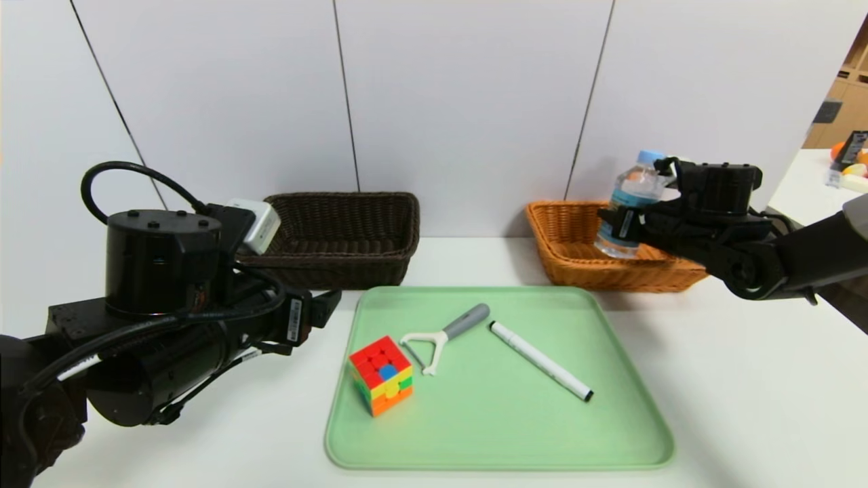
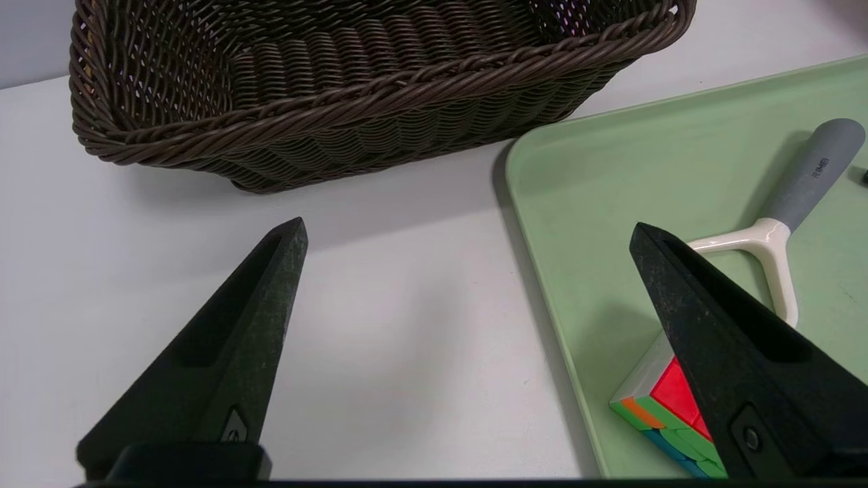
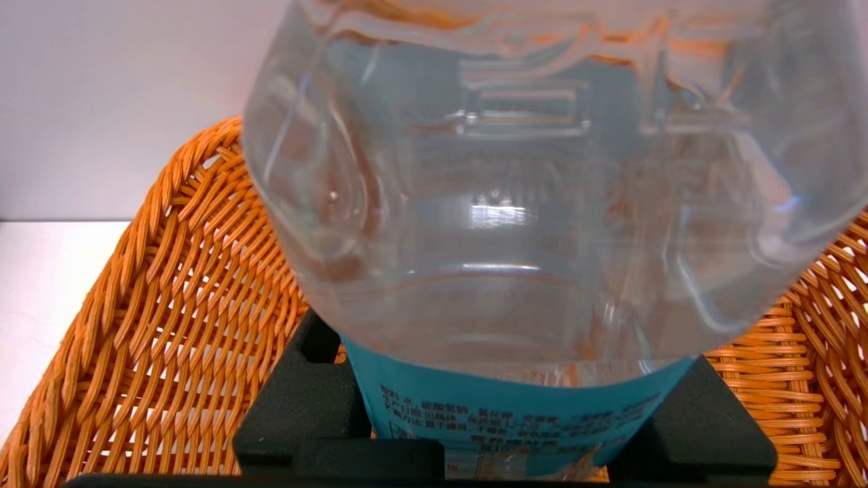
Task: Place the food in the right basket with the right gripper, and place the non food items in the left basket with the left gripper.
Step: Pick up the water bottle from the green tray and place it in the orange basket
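From the head view, a white table [image 1: 712,379] stands against a wall of big white panels [image 1: 468,102] with thin dark lines between them. On the far right, part of a room shows, with a white counter [image 1: 807,186] and some small things on it. A green tray [image 1: 610,434] lies in the middle of the table. On it are the puzzle cube [image 1: 381,375], the white peeler [image 1: 444,335] with its grey handle, and the white marker [image 1: 540,360]. None of them touch. The dark brown basket [image 1: 339,237] sits behind the tray on the left. The orange basket [image 1: 576,251] sits behind it on the right. The right gripper [image 1: 627,227] is clamped on the water bottle [image 1: 630,203] and holds it upright over the orange basket. The left gripper [image 1: 329,305] hangs near the tray's left edge.

From the left wrist view, the left gripper [image 2: 468,237] has its two black fingers [image 2: 258,305] wide apart with nothing between them. The white table is under them. The dark brown basket [image 2: 339,108] lies ahead, and the tray [image 2: 576,183] with the cube [image 2: 654,400] and the peeler [image 2: 780,230] is to one side.

From the right wrist view, the clear bottle [image 3: 529,203] fills most of the picture. The black fingers [image 3: 305,407] press on its blue label from both sides. Orange wicker [image 3: 169,305] shows behind it, and white wall past that.
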Robot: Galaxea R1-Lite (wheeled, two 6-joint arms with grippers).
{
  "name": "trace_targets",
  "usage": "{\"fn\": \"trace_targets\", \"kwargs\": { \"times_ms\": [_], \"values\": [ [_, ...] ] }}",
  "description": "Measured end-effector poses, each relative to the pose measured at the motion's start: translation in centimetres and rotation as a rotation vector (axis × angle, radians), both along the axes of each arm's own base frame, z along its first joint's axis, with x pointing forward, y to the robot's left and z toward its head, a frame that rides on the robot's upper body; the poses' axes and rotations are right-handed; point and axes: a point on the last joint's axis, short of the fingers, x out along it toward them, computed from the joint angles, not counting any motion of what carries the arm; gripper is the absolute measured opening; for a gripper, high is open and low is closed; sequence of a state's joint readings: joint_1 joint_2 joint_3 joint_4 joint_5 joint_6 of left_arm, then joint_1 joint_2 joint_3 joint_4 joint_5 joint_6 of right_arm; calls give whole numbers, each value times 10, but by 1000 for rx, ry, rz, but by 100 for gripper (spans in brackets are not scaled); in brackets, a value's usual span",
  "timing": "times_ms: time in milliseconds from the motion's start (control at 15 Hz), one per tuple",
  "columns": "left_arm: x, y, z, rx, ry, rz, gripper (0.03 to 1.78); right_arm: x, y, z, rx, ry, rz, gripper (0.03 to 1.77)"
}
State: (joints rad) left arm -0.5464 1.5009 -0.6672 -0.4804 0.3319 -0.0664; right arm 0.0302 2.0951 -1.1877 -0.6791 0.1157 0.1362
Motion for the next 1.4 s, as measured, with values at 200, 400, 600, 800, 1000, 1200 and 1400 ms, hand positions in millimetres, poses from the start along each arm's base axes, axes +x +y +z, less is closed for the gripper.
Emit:
{"fn": "trace_targets", "kwargs": {
  "times_ms": [200,400,600,800,1000,1200,1400],
  "values": [
    [1,0,-1,2,5,1,169,2,-1,-2,-1,-12,-3,86],
    [2,-1,-2,6,7,0,169,6,-1,-2,-2,-65,-5,86],
    [3,-2,-3,7,10,0,169,6,-1,-9,-7,-49,-2,98],
    [4,-2,-2,7,6,7,169,5,-1,-10,-4,-47,1,122],
    [4,-3,-2,9,5,9,169,5,-1,-10,-2,-43,0,138],
    [4,-3,-2,9,5,9,169,4,-1,-9,-2,-44,-2,148],
    [4,-3,-2,10,6,9,169,-1,1,-4,-9,-50,-1,155]
  ]
}}
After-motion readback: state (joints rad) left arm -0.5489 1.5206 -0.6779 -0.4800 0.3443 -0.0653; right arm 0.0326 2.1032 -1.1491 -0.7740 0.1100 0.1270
